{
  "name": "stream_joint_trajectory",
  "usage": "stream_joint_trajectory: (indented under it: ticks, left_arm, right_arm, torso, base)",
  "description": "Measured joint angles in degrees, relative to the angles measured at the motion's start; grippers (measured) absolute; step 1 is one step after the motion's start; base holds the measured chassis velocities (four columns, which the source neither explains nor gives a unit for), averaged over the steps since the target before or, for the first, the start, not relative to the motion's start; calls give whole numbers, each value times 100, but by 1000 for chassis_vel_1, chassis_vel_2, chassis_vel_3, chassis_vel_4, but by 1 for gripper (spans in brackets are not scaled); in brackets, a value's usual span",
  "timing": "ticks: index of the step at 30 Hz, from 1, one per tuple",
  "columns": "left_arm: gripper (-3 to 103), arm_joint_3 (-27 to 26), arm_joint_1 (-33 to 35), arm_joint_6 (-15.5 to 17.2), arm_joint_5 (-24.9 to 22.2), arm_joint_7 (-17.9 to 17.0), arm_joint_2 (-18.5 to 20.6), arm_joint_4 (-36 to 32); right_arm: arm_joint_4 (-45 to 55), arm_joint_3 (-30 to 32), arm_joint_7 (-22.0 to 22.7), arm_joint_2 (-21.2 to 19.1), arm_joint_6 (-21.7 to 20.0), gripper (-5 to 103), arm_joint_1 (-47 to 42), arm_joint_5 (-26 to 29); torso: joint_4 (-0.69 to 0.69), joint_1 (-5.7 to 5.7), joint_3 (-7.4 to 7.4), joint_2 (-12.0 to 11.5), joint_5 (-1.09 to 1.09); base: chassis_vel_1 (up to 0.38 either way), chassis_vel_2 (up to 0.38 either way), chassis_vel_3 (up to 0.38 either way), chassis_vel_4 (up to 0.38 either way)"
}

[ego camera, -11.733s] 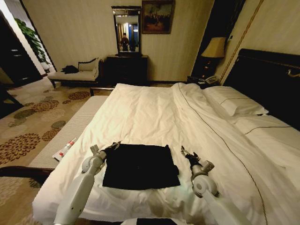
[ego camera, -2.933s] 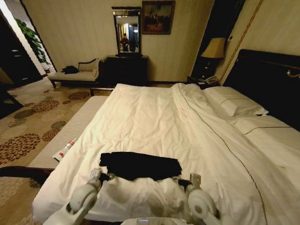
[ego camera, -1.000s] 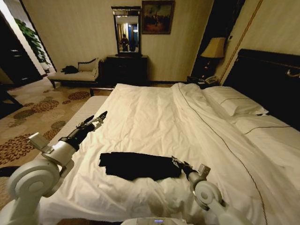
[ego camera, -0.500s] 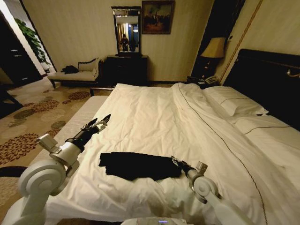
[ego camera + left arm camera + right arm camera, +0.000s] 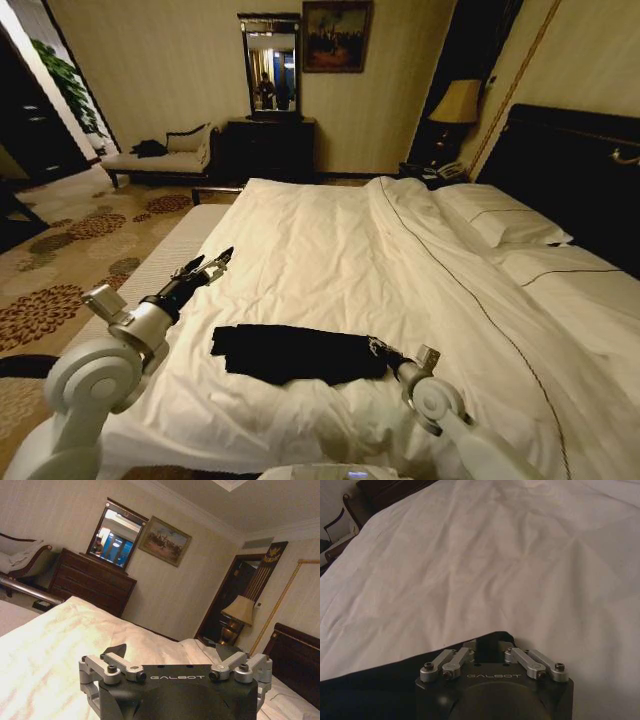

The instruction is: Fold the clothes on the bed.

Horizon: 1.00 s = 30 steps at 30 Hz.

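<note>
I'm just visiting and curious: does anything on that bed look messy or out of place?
Mostly tidy. The black T-shirt lies as a narrow folded strip on the bed, and the duvet is rumpled around it. The right gripper is at the strip's end; the left gripper hovers, fingers open, apart from it.

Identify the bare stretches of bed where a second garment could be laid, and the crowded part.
Free: the wide white duvet of the bed between the folded T-shirt and the pillows, and toward the far foot end. Crowded: the near edge, where the right gripper meets the shirt's end and the left gripper hovers open.
</note>
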Motion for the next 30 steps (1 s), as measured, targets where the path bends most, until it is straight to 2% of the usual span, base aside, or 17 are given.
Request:
stream_joint_trajectory:
  ticks: [1,2,5,17,30]
  left_arm:
    - [100,8,-9,-1,6,0,0,7]
    - [100,8,-9,-1,6,0,0,7]
    - [100,28,-31,-3,31,1,-2,41]
    - [100,67,-49,-15,142,2,-2,159]
    - [100,259,-158,-17,280,9,-38,295]
  right_arm:
    - [5,-5,-2,-2,-1,20,-3,-2]
    - [5,-5,-2,-2,-1,20,-3,-2]
    - [21,-12,-39,-20,-3,4,6,7]
    - [-166,-6,-163,-46,62,0,400,221]
    - [-459,20,-4,25,127,0,743,423]
  torso:
    - [0,0,0,0,0]
    - [0,0,0,0,0]
    - [0,0,0,0,0]
    - [0,0,0,0,0]
    - [1,0,0,0,1]
  base:
    - [0,0,0,0]
    - [0,0,0,0]
    - [0,0,0,0]
    - [0,0,0,0]
    - [0,0,0,0]
